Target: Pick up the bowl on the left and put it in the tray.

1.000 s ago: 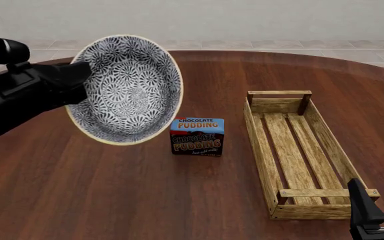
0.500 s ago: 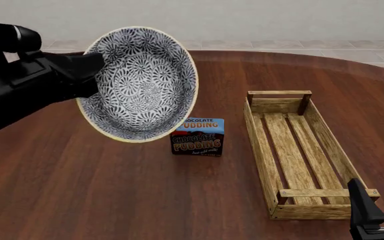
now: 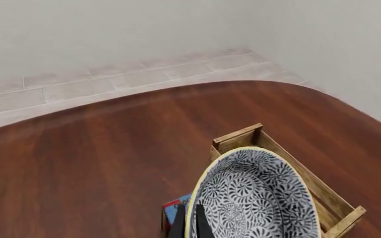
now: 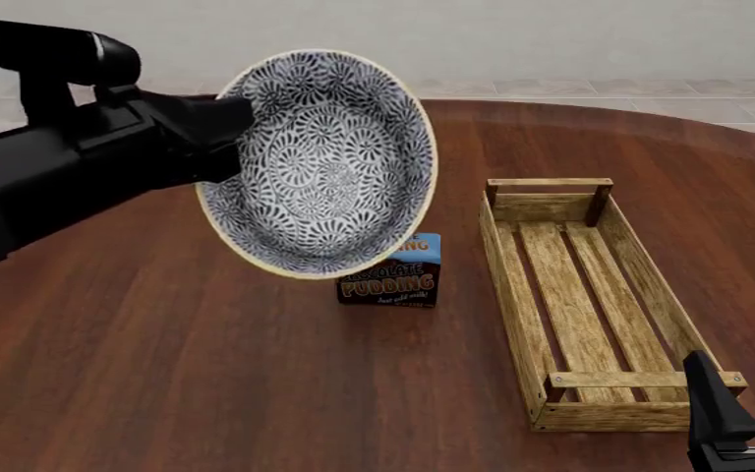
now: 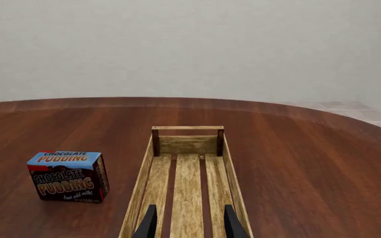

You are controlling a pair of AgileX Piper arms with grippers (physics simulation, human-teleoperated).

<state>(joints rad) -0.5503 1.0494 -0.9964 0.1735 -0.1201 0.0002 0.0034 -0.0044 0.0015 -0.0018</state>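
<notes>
Bowl (image 4: pixel 319 162) clamped in left tool (image 4: pixel 227 128), shifted rightward toward tray (image 4: pixel 585 305), now hiding pudding box (image 4: pixel 397 275) top; right tool (image 5: pixel 188 225) open, empty.

Setting: bare simulated test room, not a furnished home. Evidence: a round dark-wood surface (image 4: pixel 220 374) stands alone; beyond its far edge lies pale tiled floor (image 3: pixel 97 82), then plain blank off-white walls (image 5: pixel 190 44).

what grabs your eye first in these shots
The blue-and-white bowl, held in the air and tipped on edge by the left gripper, fills the front view's upper left. Under it, partly hidden, stands the chocolate pudding box. To the right lies the long wooden tray, nothing in it.
</notes>
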